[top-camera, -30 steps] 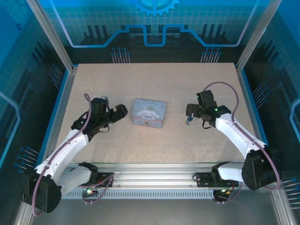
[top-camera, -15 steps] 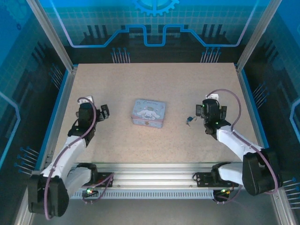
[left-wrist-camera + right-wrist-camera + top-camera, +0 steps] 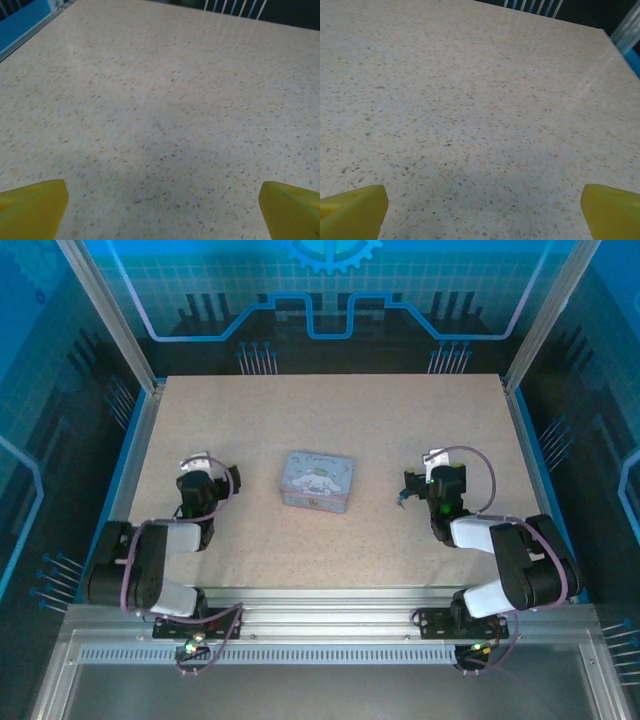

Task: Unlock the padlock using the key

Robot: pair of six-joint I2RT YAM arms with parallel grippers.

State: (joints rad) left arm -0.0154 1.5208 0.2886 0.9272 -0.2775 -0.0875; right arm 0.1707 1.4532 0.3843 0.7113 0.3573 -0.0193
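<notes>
A tiny dark item, the padlock [image 3: 402, 498], lies on the table right of the pastel tin [image 3: 318, 481]. The key cannot be told apart from it at this size. My right gripper [image 3: 424, 483] sits low just right of the padlock, its arm folded back. In the right wrist view its yellow fingertips [image 3: 353, 209] stand far apart over bare tabletop, the gripper [image 3: 482, 220] open and holding nothing. My left gripper [image 3: 204, 483] rests low to the left of the tin. It is open too [image 3: 160, 220], with yellow fingertips [image 3: 31, 209] wide apart and nothing between them.
The speckled beige table [image 3: 330, 410] is framed by blue side rails [image 3: 128, 455] and metal posts. The tin stands near the middle, between both arms. Open tabletop stretches behind the tin toward the far edge.
Both arms have folded back toward their bases and dropped low. The left gripper drew away from the tin. The right gripper slid back; the small dark item stays in place.
</notes>
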